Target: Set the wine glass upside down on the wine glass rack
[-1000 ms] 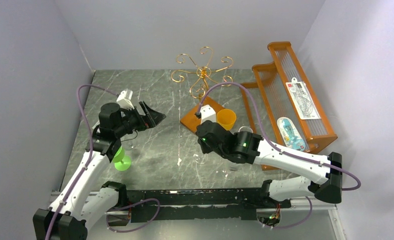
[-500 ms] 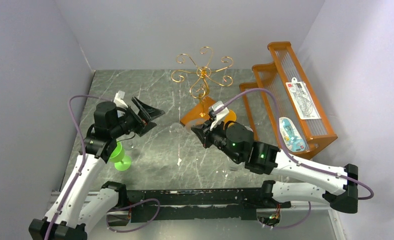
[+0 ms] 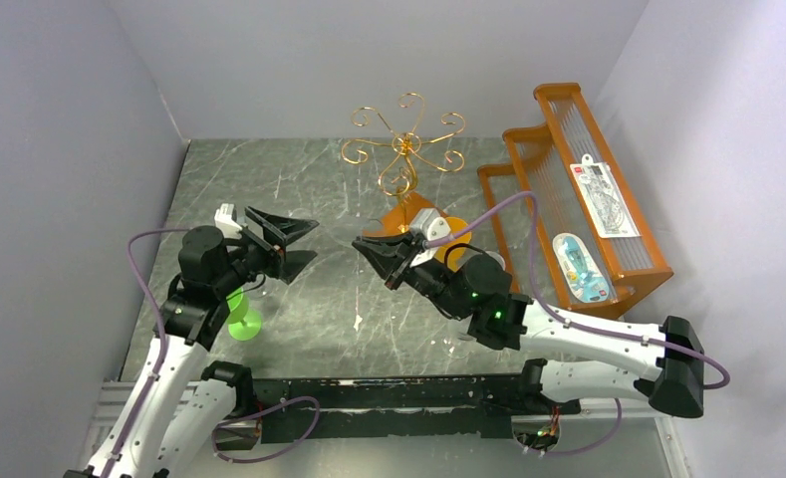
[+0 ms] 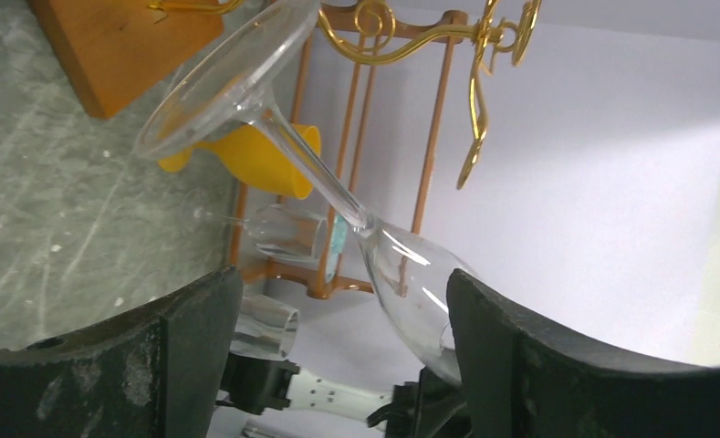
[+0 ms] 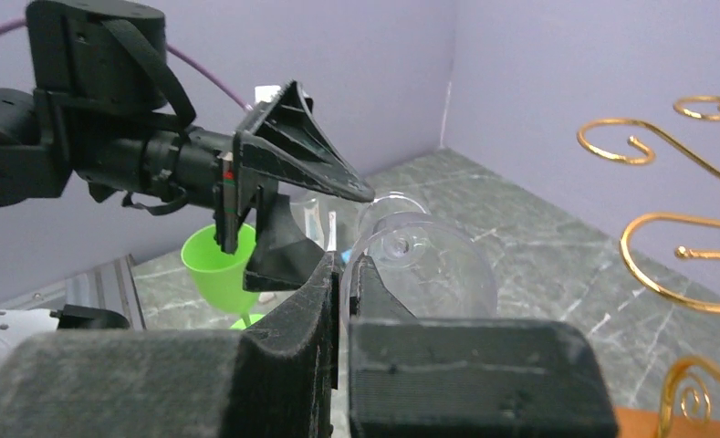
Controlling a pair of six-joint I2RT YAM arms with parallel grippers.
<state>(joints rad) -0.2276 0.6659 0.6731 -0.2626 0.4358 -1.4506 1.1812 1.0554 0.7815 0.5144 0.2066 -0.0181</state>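
Surface (image 3: 319, 189): grey marble, white veining. Rack (image 3: 404, 144): gold wire, orange-brown base. Glass (image 4: 312, 164): clear, colourless. Goblet (image 3: 239, 317): bright green. Cup (image 4: 246, 157): yellow-orange. Shelf (image 3: 568, 129): orange wood. Left tool (image 3: 315, 241), right tool (image 3: 361, 245): black. Arm links (image 3: 588, 339) white; cables (image 3: 498, 204) purple. Walls (image 3: 369, 60): pale lilac.

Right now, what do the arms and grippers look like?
The left arm and right arm match: white link shells, black joints, a purple cable looping to each wrist. The left gripper and right gripper have black wedge-shaped fingers, with a small white block behind them. Small green lights glow on the right arm.
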